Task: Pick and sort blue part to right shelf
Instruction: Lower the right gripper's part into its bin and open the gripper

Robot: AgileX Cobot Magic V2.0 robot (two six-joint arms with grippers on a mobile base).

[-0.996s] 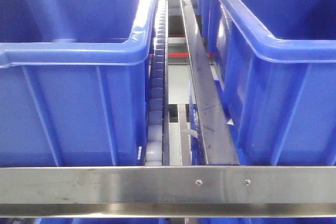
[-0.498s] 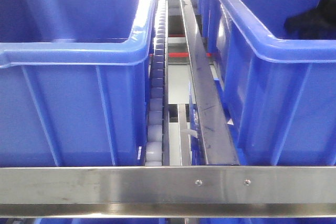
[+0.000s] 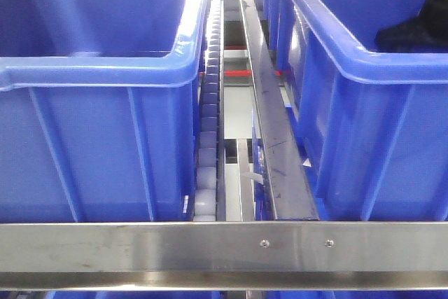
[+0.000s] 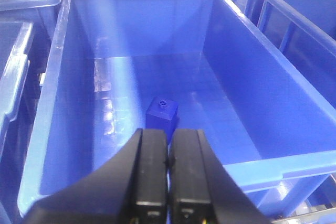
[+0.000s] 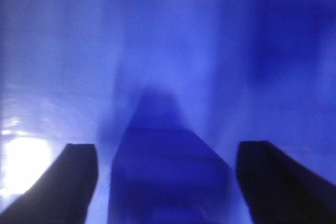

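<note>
Inside a blue bin at the right shelf, the right gripper, spread, straddles the blue part at six o'clock, seemingly just released, while the left gripper stays pressed together.

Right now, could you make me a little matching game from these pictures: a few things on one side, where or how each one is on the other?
Things:
1. left gripper
2. right gripper
3. front rail
4. blue part

States:
A. open, fingers either side of a blurred dark-blue block
B. shut, holding nothing
C. standing on a blue bin's floor
D. steel, two screws

Pairs: 1-B, 2-A, 3-D, 4-C
</note>
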